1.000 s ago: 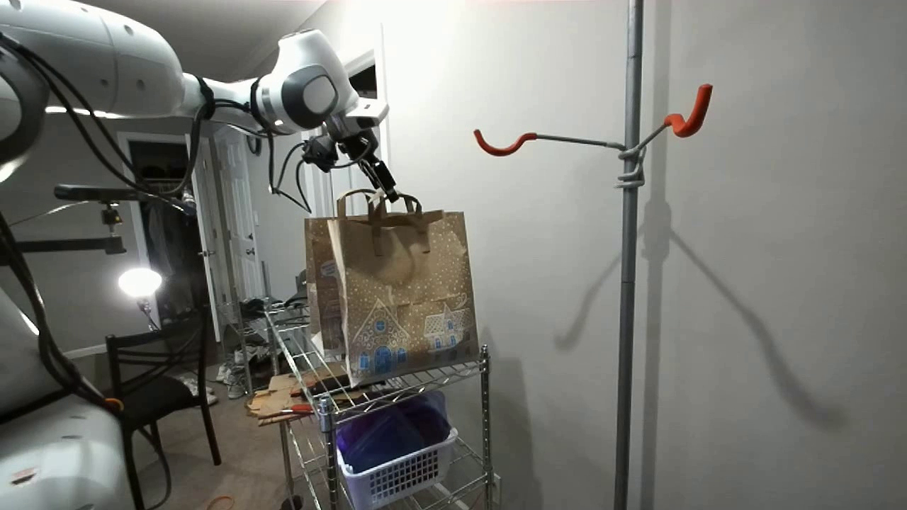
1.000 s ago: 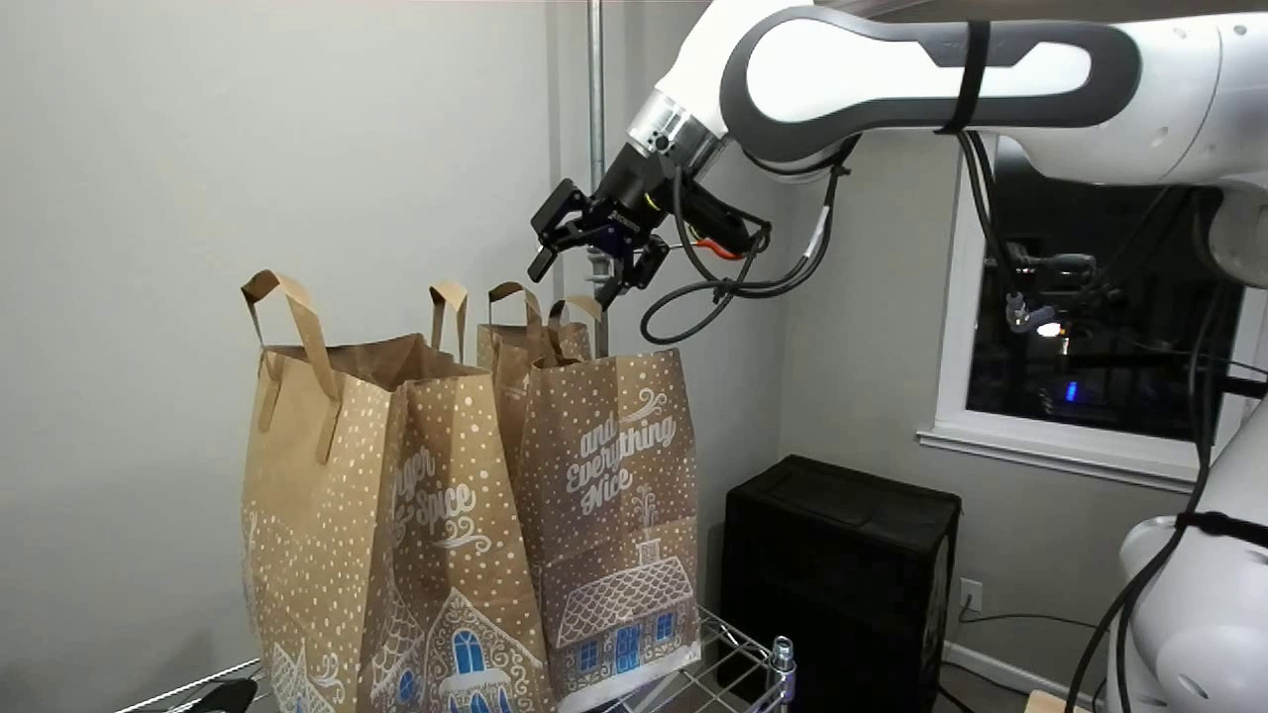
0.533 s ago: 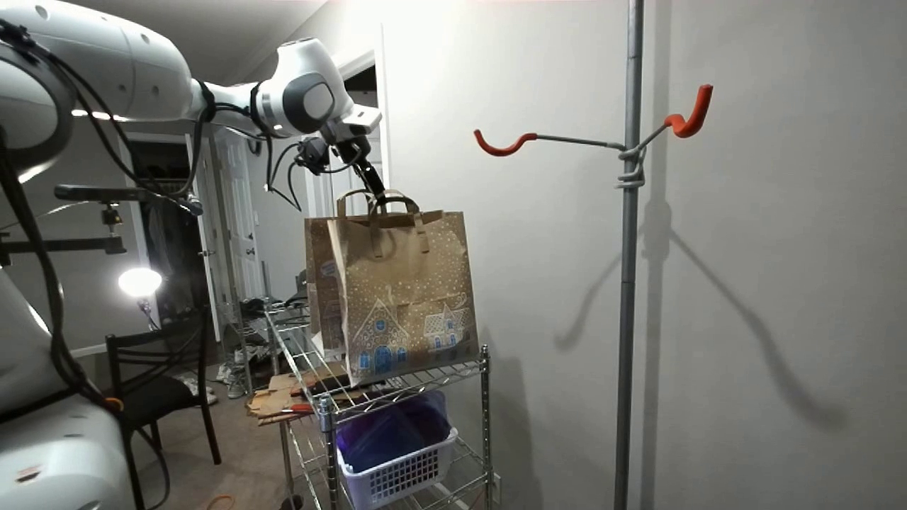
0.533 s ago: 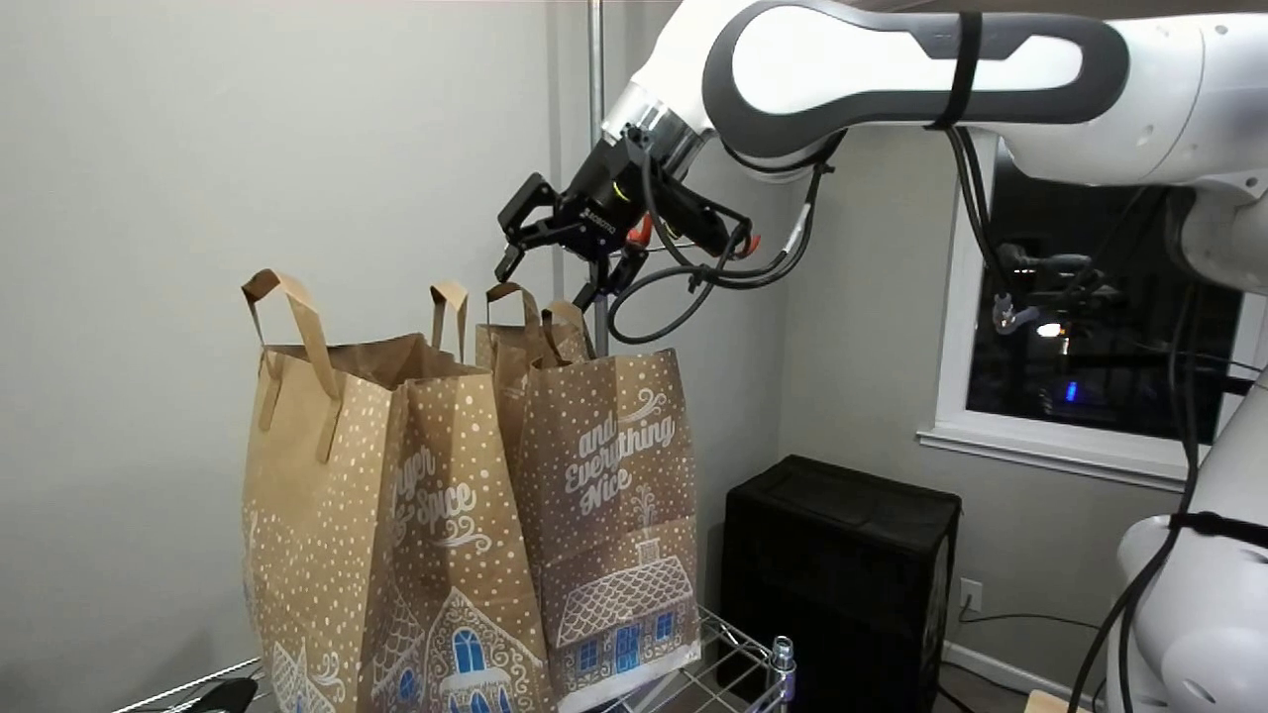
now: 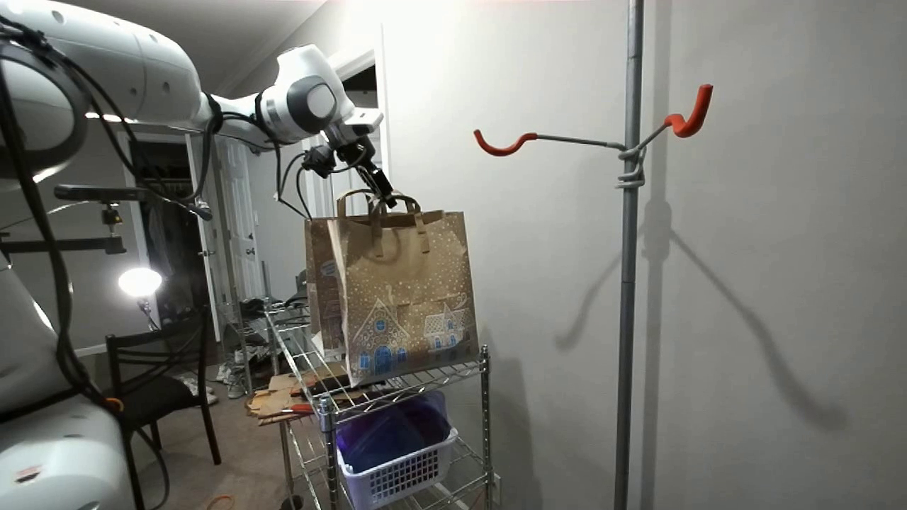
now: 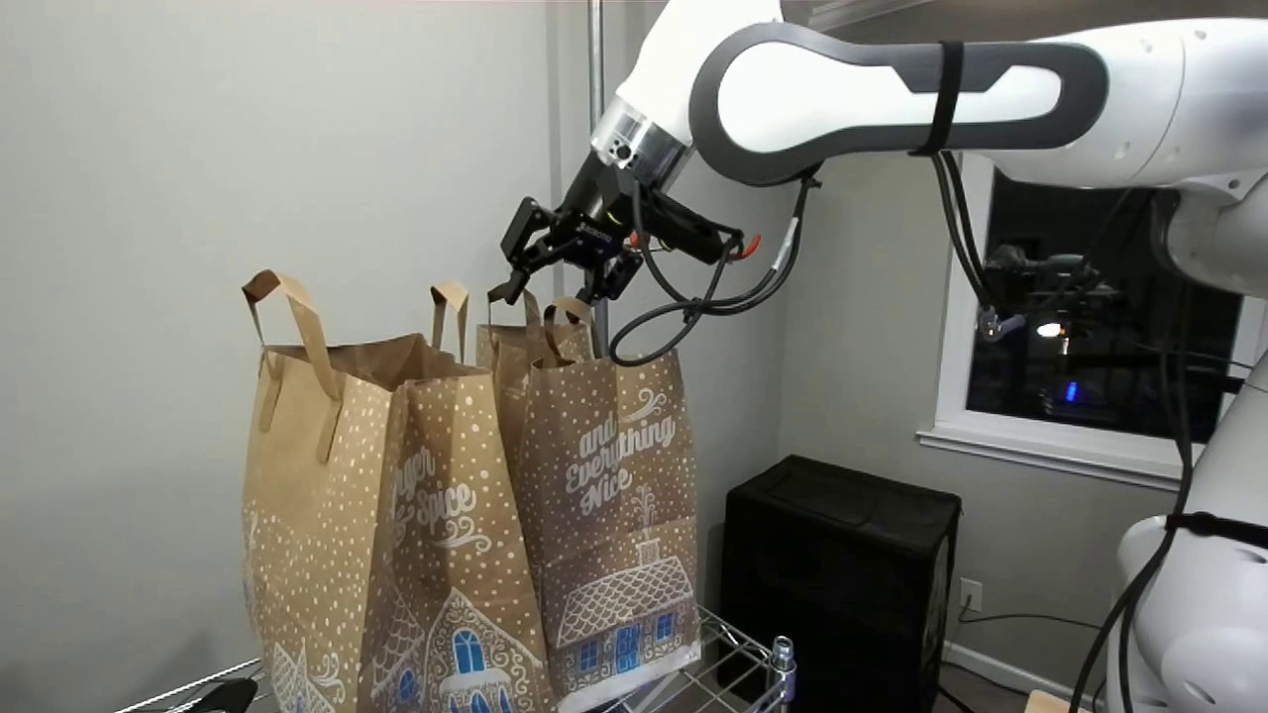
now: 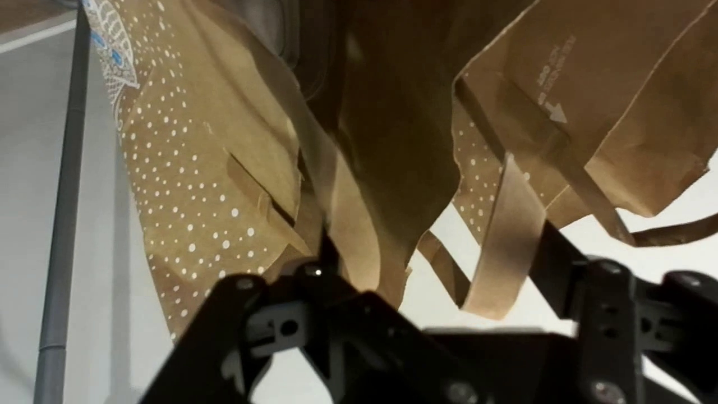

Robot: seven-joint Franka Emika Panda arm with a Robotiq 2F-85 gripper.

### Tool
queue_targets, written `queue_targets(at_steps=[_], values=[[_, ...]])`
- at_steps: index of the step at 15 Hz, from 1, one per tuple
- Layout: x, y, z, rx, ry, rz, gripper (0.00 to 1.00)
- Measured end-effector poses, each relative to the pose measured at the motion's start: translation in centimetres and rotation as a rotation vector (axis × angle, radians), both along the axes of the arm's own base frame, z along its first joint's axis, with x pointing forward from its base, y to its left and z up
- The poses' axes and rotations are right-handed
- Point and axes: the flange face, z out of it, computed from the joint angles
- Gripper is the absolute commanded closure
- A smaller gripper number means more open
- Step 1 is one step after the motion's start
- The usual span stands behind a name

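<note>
Two brown printed paper bags stand side by side on the wire rack. My gripper point(image 6: 548, 301) is open, tilted down over the bag with the "and Everything Nice" print point(image 6: 614, 446), which is the nearer bag point(image 5: 407, 297) in an exterior view. In the wrist view my open gripper point(image 7: 437, 244) has this bag's two upright handles between its fingers: a handle point(image 7: 359, 241) close by the left finger and a handle point(image 7: 505, 247) close by the right finger. Whether the fingers touch them I cannot tell. The "Spice" bag point(image 6: 317, 495) stands beside it; it also shows in the wrist view point(image 7: 606, 73).
The wire rack point(image 5: 425, 382) holds a white basket point(image 5: 400, 482) with purple things below. A metal pole point(image 5: 628, 283) carries two red-tipped hooks point(image 5: 687, 124). A black box point(image 6: 837, 574) stands in the corner. A dark chair point(image 5: 163, 397) and a lit lamp point(image 5: 140, 282) are behind.
The gripper has moved sideways toward the bag handles and then down, so its fingertips are now at handle height. The far handle has shifted slightly. The bags stand where they stood.
</note>
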Motion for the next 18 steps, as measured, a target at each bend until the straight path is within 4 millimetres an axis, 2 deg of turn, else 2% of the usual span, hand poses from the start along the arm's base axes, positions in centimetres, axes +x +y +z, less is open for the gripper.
queue_targets(at_steps=[7,11,14,15,16,18], values=[[0.2,-1.1,1.5,-0.030,-0.020,-0.020,0.93],[0.7,-2.4,2.0,-0.025,-0.020,-0.045,0.99],[1.3,-2.9,1.4,-0.032,-0.001,-0.057,0.96],[1.4,-2.9,1.1,-0.034,0.006,-0.058,0.71],[1.6,-2.9,0.8,-0.036,0.012,-0.058,0.69],[1.8,-2.7,0.4,-0.041,0.023,-0.056,0.59]])
